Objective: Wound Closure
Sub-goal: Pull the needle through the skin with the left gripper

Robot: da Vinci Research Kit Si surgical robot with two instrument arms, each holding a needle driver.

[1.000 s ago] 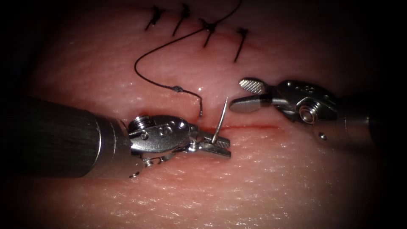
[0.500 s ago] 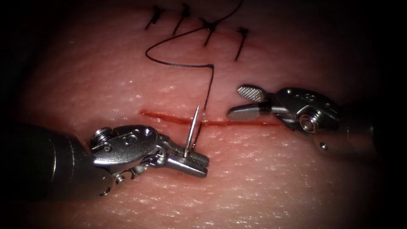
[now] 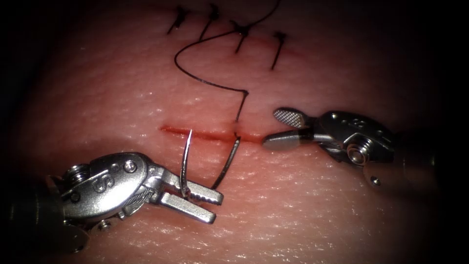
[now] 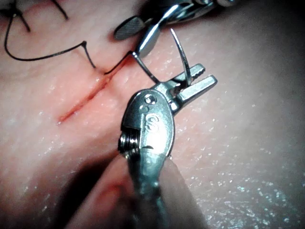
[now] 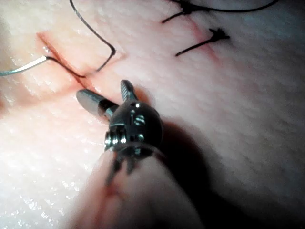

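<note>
Left tool (image 3: 207,203) low and near on the near side of the cut (image 3: 210,134), jaws clamped on the needle (image 3: 184,164) around the middle of its curve; the rest of the curve rising free toward the cut, tip just short of the red line, wholly out of the tissue (image 3: 303,215). Same grip seen in the left wrist view: left tool (image 4: 193,86), needle (image 4: 181,52) arcing up from the jaws, thread (image 4: 47,55) running off across the tissue (image 4: 248,157) beside the cut (image 4: 83,100).

Right tool (image 3: 283,128) at the right end of the cut, jaws spread wide, holding nothing, lower jaw just over the red line. In its own wrist view, right tool (image 5: 107,98) gaping above the tissue (image 5: 248,119), near the cut (image 5: 62,57), with a length of needle (image 5: 21,67) and thread (image 5: 95,36) beyond.

Thread from the needle's end up into the cut, out on the far side, kinked, then looping left and far toward the row of finished stitches (image 3: 239,36)

Compared with a second ago: left tool drawn back left and nearer, needle carried with it, more thread pulled through
</note>
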